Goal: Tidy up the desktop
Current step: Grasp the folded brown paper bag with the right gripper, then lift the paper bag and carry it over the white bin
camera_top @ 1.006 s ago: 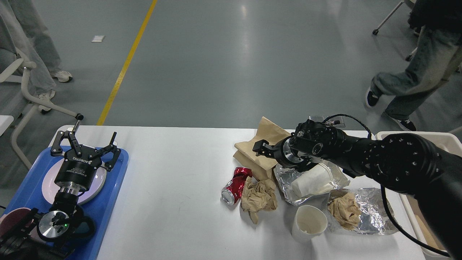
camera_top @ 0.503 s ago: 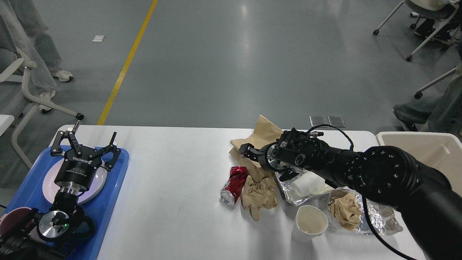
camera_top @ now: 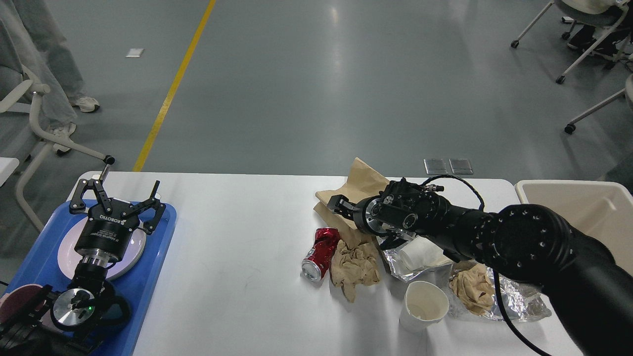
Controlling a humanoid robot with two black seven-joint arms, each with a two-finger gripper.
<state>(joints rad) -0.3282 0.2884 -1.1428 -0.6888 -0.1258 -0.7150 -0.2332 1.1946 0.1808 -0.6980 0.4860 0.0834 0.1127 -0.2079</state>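
Observation:
The white desktop (camera_top: pixel 237 232) carries a heap of rubbish on its right half: a crushed red can (camera_top: pixel 321 251), a crumpled brown paper (camera_top: pixel 355 267), a brown paper bag (camera_top: pixel 360 188), a white cup lying on foil (camera_top: pixel 420 253), an upright paper cup (camera_top: pixel 424 306) and a brown wad on foil (camera_top: pixel 472 289). My right gripper (camera_top: pixel 365 222) hovers low over the bag, just above the can, fingers closing. Over the blue tray (camera_top: pixel 153 277) at the left, my left gripper (camera_top: pixel 116 198) stands open and empty.
A white plate (camera_top: pixel 67 253) lies on the blue tray under my left arm. A beige bin (camera_top: pixel 583 207) stands off the table's right end. A chair frame (camera_top: pixel 49 133) is near the far left corner, and rolling chairs (camera_top: pixel 583 44) are at the back right.
My right arm swung left and slightly down, from above the foil and lying cup to over the paper bag near the can. A person at the back right walked out. The left arm stayed still.

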